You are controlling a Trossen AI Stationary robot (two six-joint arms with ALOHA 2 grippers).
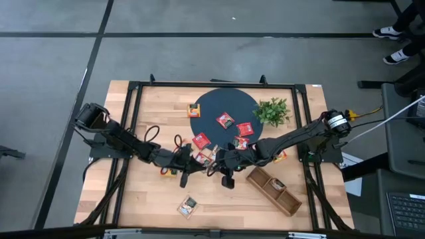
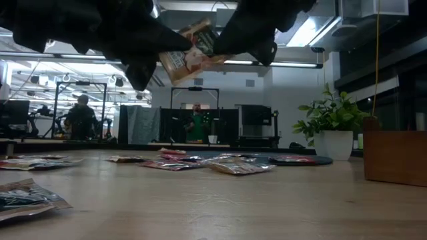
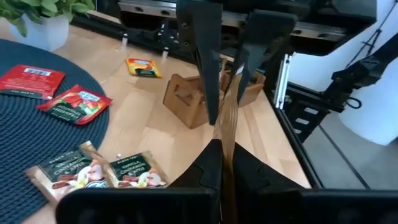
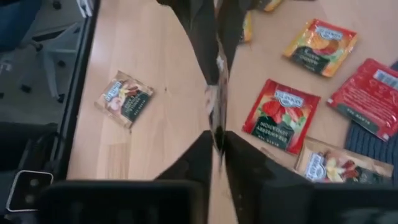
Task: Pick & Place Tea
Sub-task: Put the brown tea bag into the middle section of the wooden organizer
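Both grippers are shut on one tea packet (image 2: 192, 52), beige and dark green with a printed picture, held in the air between them over the table's middle. My left gripper (image 3: 222, 146) is at its left end and my right gripper (image 4: 216, 140) at its right end; both wrist views show the packet edge-on. In the high view the grippers (image 1: 188, 164) (image 1: 222, 164) meet just near of the dark round mat (image 1: 222, 106). Other packets lie flat on the mat and the wood, red ones (image 1: 226, 120) among them. My left gripper pinches the packet's left edge (image 3: 225, 134) between its two fingers, coming level from the table's left. The packet is lifted clear of the table and stands on edge, slightly tilted. My right gripper pinches the opposite, right edge (image 4: 217, 127) between its two fingers, coming slantwise down from the table's right. The packet spans the gap between the two grippers, clear of the table.
A long wooden tray (image 1: 273, 189) lies right of and nearer than the grippers. A small potted plant (image 1: 272, 111) stands at the mat's right. A lone packet (image 1: 188, 206) lies near the table's near edge, an orange one (image 1: 280, 157) under the right arm. People show far beyond the table.
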